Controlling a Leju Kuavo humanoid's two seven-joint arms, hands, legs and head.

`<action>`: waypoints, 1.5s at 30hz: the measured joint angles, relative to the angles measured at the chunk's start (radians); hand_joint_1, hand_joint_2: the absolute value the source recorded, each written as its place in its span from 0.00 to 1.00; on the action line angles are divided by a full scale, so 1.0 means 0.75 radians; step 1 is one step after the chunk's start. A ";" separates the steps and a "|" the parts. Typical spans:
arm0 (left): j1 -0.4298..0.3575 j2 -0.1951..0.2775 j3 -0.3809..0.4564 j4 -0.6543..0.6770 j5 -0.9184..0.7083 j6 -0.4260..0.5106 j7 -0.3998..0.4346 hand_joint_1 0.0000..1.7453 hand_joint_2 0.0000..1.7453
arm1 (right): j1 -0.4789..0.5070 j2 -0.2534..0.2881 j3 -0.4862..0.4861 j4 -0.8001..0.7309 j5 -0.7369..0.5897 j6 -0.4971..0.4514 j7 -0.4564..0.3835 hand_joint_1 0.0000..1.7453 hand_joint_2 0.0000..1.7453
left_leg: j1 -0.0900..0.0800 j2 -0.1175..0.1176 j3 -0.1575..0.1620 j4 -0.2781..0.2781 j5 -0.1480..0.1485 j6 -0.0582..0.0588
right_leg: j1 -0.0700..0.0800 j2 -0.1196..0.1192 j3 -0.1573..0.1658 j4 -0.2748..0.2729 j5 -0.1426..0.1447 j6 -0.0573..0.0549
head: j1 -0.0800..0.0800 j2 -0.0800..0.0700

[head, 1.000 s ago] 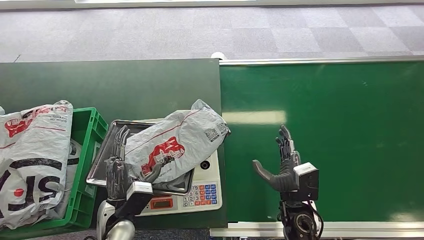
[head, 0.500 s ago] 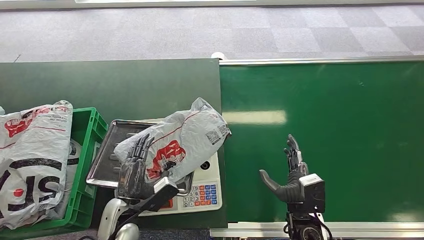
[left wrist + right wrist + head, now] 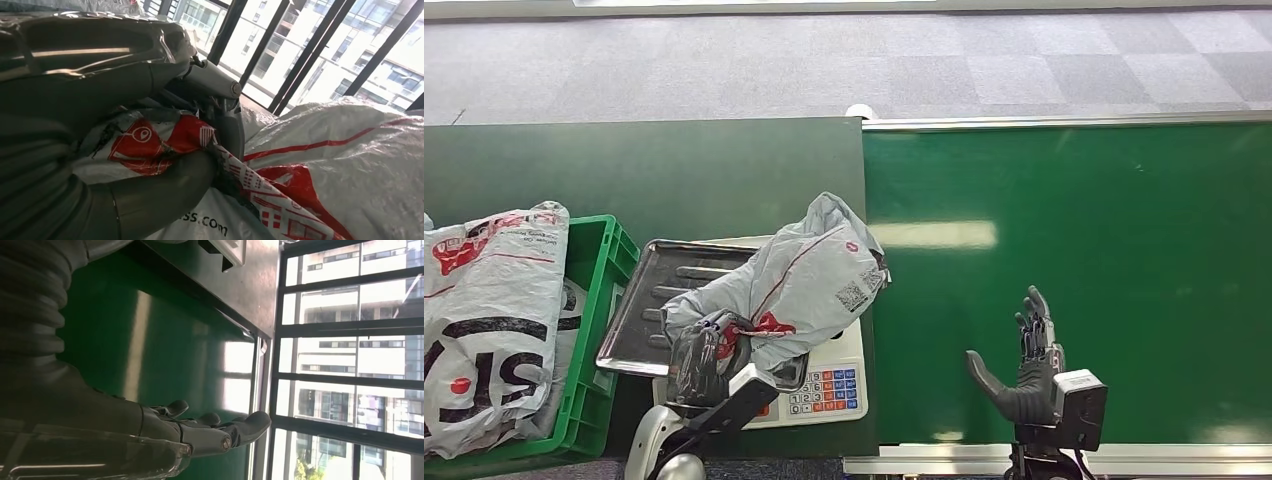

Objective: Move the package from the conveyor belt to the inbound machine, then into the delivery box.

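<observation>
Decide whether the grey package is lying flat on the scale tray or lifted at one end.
Lifted: the left hand grips its near end, and the package humps up over the tray.

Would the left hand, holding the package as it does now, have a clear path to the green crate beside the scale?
Probably yes. The left hand already grips the package over the scale's tray, and the green crate sits right beside the tray; nothing stands between, though bags already fill much of the crate.
</observation>
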 joint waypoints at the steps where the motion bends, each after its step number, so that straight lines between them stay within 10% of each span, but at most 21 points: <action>1: -0.002 0.000 0.000 0.006 0.000 0.010 0.006 1.00 1.00 | 0.003 0.004 -0.001 -0.004 0.004 0.001 0.001 0.00 1.00 | 0.000 0.000 0.000 0.000 0.000 0.000 | 0.000 0.000 0.000 0.000 0.000 0.000 | 0.000 0.000; 10: 0.006 -0.004 0.005 0.016 0.072 0.137 -0.052 1.00 1.00 | 0.005 0.018 -0.002 -0.011 0.015 0.014 0.003 0.00 1.00 | 0.000 0.001 0.001 0.000 0.000 0.000 | 0.000 0.000 0.001 0.000 0.000 0.000 | 0.000 0.000; 19: 0.064 -0.105 0.191 -0.315 0.476 0.438 -0.686 1.00 1.00 | -0.026 0.027 0.003 -0.003 -0.010 0.014 0.011 0.00 1.00 | 0.000 0.000 0.000 0.000 0.000 0.000 | 0.000 0.000 0.001 0.000 0.000 0.000 | 0.000 0.000; 32: 0.020 -0.253 0.671 -0.850 0.360 0.438 -0.697 1.00 1.00 | -0.034 0.025 0.034 0.036 -0.050 -0.056 -0.007 0.00 1.00 | 0.000 0.000 0.001 0.000 0.000 0.000 | 0.000 0.000 0.001 0.000 -0.001 0.000 | 0.000 0.000; 39: -0.042 -0.267 0.964 -0.712 0.070 0.437 -0.684 1.00 1.00 | 0.014 0.026 0.031 0.003 -0.029 -0.078 0.014 0.00 1.00 | 0.000 0.000 0.001 0.000 0.000 0.000 | 0.000 0.000 0.001 0.000 -0.001 0.000 | 0.000 0.000; 45: -0.048 -0.276 1.143 -0.488 -0.272 0.438 -0.420 1.00 1.00 | 0.053 0.034 0.005 -0.039 0.008 -0.046 0.033 0.00 1.00 | 0.000 0.003 0.001 0.000 0.000 0.000 | 0.000 0.002 0.000 0.000 -0.001 0.000 | 0.000 0.000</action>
